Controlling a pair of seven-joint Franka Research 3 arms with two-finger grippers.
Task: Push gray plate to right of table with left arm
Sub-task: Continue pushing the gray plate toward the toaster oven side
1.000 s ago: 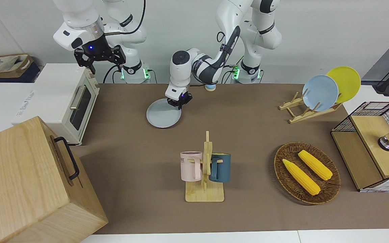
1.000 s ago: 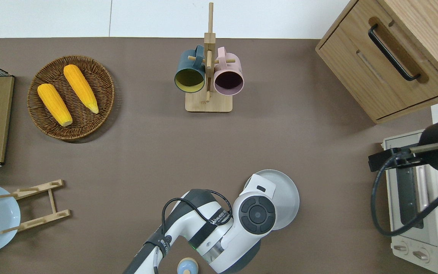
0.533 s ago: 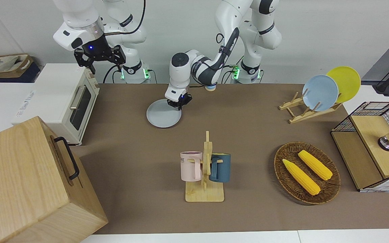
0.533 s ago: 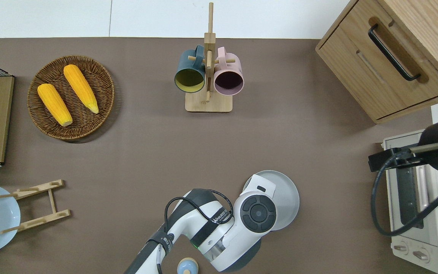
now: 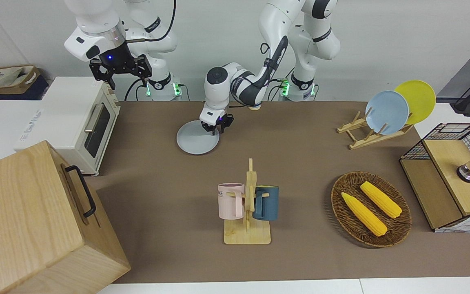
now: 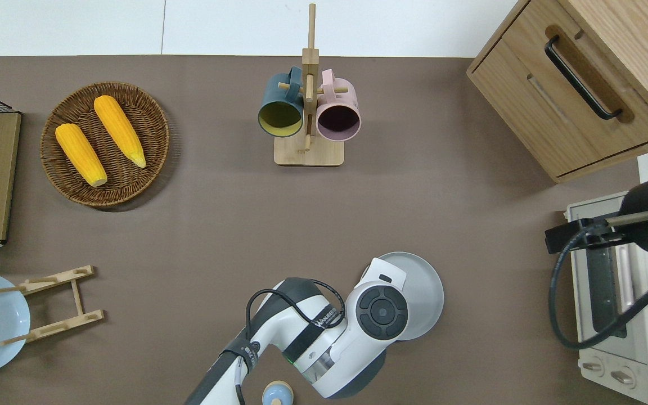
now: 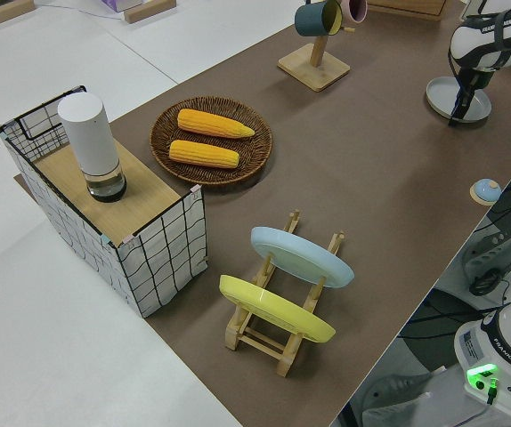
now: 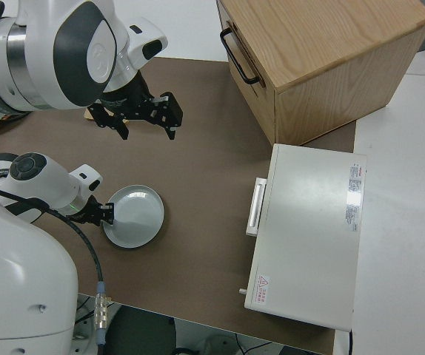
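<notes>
A gray plate [image 5: 197,138] lies flat on the brown worktop [image 5: 300,163], close to the robots' edge and somewhat toward the right arm's end. The left claw [image 5: 216,125] is down at the plate's rim on the side facing the left arm's end, touching it or nearly so; I cannot tell how far its fingers are spread. The right arm is parked, and its right claw [image 5: 120,68] stands wide with nothing in it.

The likely risks come from the low, shallow rim. If the claw rides too high, it may slip over the rim and skid across the plate without moving it. If the contact is off-centre, the plate may spin or veer toward the robots instead of travelling straight. A white toaster oven [image 5: 80,122] stands at the right arm's end with open worktop between it and the plate; a push carried too far could knock the plate against it
</notes>
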